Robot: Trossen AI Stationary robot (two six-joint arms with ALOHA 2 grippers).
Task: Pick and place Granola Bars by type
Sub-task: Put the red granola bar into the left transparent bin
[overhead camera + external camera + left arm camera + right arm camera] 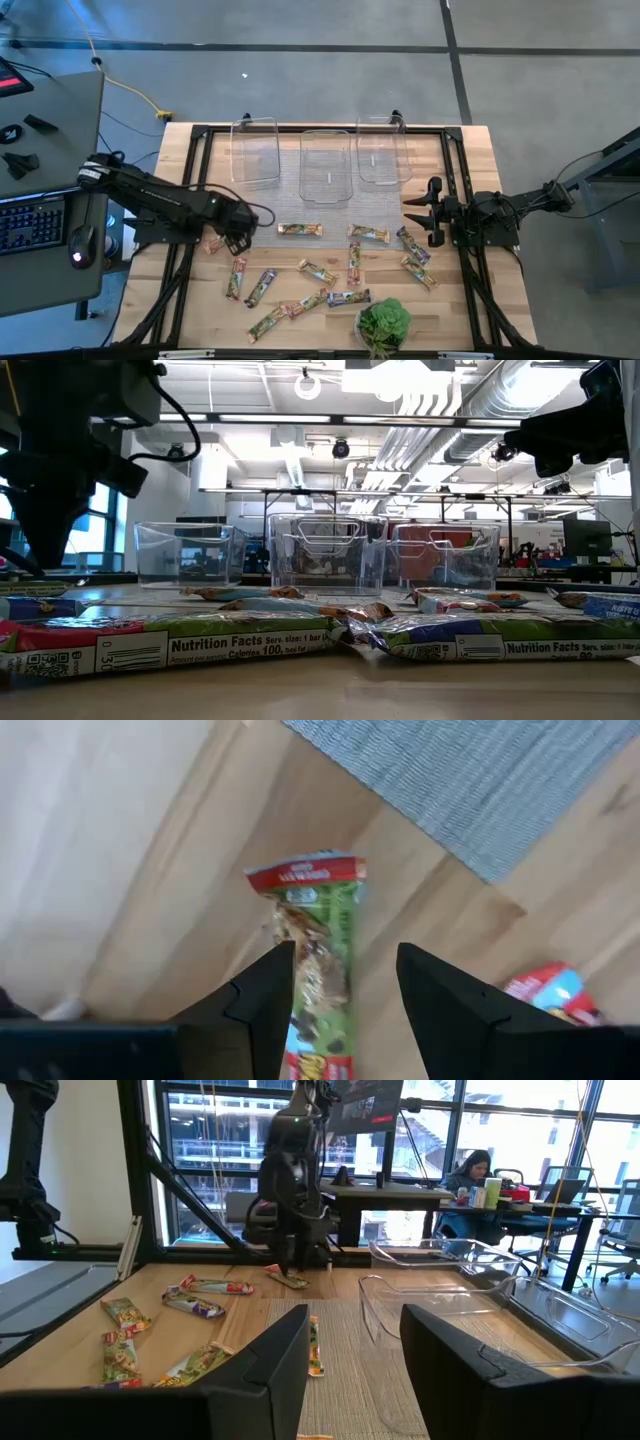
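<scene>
Bars (230, 635), "Nutrition Facts", "Calories 100"

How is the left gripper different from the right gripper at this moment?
The left gripper is low over the table's left side with a green granola bar between its open fingers; the right gripper hangs raised at the right side, nothing between its open fingers. The left points down at the wood; the right looks level across the table. Both are dark and two-fingered.

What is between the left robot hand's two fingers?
A green granola bar with a red end lies in the gap of the open left gripper, on bare wood. The left wrist view shows it; the fingers look clear of it.
</scene>
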